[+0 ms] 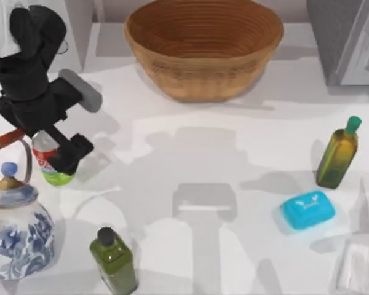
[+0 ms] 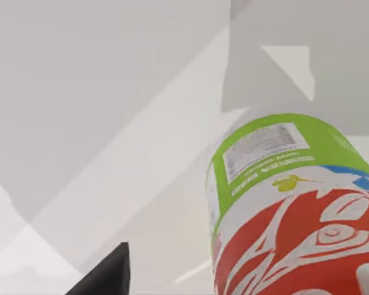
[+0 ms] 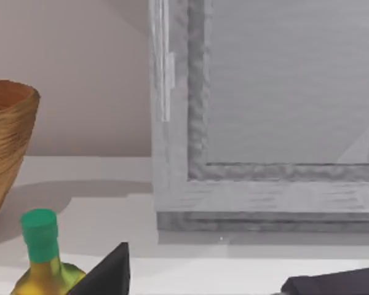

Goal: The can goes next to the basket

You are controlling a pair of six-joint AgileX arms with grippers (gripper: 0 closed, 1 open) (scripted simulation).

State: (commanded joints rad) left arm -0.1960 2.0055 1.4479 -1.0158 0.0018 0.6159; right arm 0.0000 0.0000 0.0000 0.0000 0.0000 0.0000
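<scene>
The can [image 1: 46,153], red above and lime-green below, stands upright at the table's left side, well short of the basket [image 1: 203,46] at the back centre. My left gripper [image 1: 61,161] reaches down around the can and is open. In the left wrist view the can [image 2: 289,209] is close up, with a clear gap between it and the one dark finger [image 2: 107,276] that shows; the other finger is hidden behind the can. My right gripper [image 3: 203,270] is parked and open, facing the grey appliance.
A blue-and-white teapot [image 1: 12,233] and a dark green bottle [image 1: 114,261] stand near the can at the front left. At the right are an olive bottle with a green cap [image 1: 338,153], a blue soap dish [image 1: 307,210] and a grey appliance [image 1: 350,37].
</scene>
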